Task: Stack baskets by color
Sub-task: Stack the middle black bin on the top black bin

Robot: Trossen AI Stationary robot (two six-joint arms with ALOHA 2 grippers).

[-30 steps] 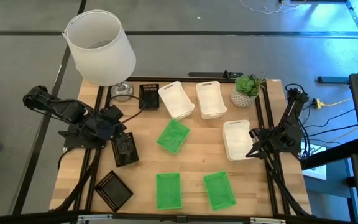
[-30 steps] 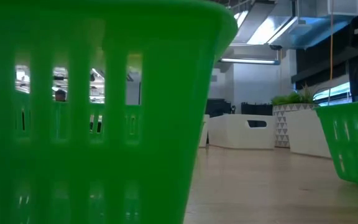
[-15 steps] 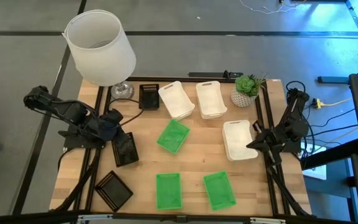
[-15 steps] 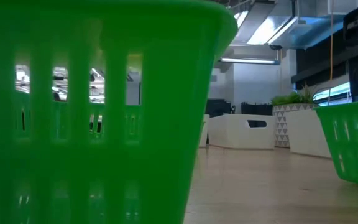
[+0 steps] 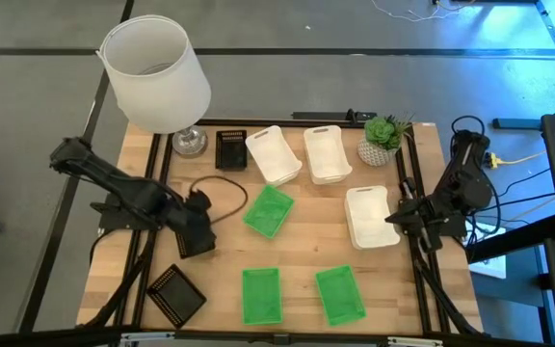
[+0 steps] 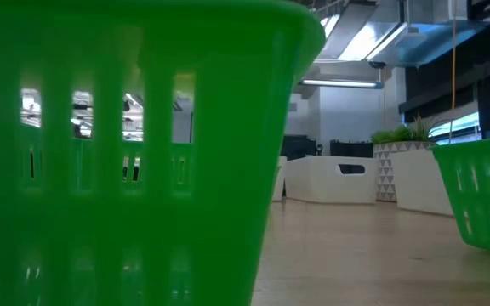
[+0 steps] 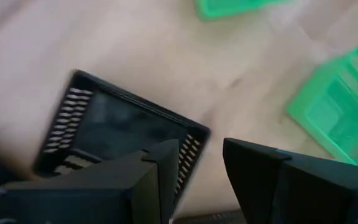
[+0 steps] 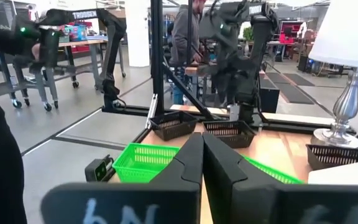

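Workshop floor and metal frames surround a wooden bench where nine small baskets lie sorted only loosely by color. Three white baskets sit toward the far side: two side by side beside a small potted plant, and a third nearer the right edge. Three green baskets occupy the middle and near side, one tilted at center and two along the near edge. A third black basket-like piece rests by the base of a big white lamp.

The left gripper hangs with its fingers spread directly over one black basket, which rests on the bench; the left wrist view shows that basket just beyond the parted fingers, not pinched. Another black basket lies apart at the near left corner. The right gripper, fingers pressed together and empty, waits well above the bench, near the third white basket.

Judging from this layout, no stack is complete and the black pair looks to be the step in hand. The next move probably calls for a grasp on one black rim, then a lift and a square lowering into the other so the two nest.
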